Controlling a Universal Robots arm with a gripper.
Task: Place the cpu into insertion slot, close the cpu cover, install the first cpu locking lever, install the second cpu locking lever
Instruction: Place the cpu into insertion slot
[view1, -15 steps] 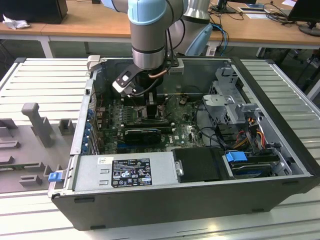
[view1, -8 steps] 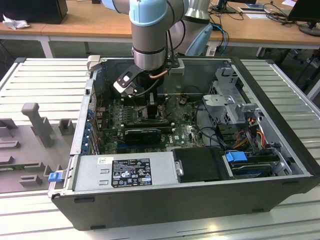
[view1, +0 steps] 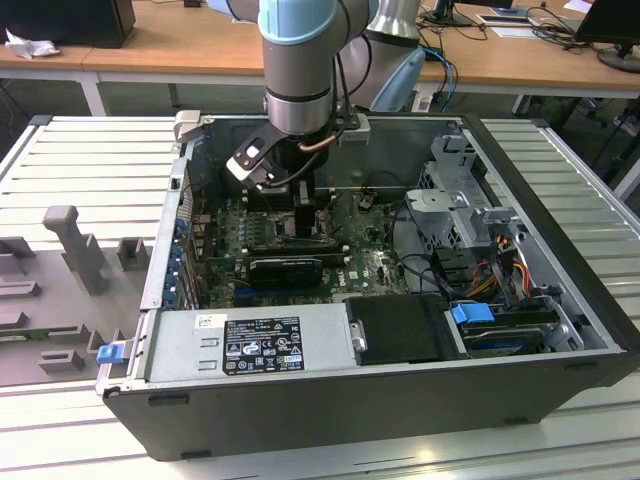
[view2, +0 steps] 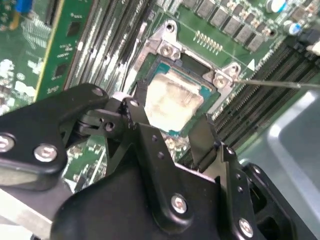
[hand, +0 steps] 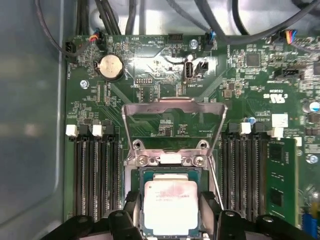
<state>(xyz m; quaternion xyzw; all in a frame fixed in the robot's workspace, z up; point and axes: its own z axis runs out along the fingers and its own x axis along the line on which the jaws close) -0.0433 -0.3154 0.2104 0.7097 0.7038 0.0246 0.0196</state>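
The cpu, a small square chip with a pale metal top, lies over the open socket on the green motherboard. My gripper has a black finger beside each of two opposite sides of the cpu, open around it. The cpu cover, a thin metal frame with a square window, stands tilted up and open beyond the socket. A thin wire locking lever sticks out sideways from the socket corner. In the exterior view the gripper reaches down into the computer case over the board.
Memory slots flank the socket, with a green memory stick at one side. A coin battery and cables lie past the cover. The power supply, drive cage and case walls surround the board.
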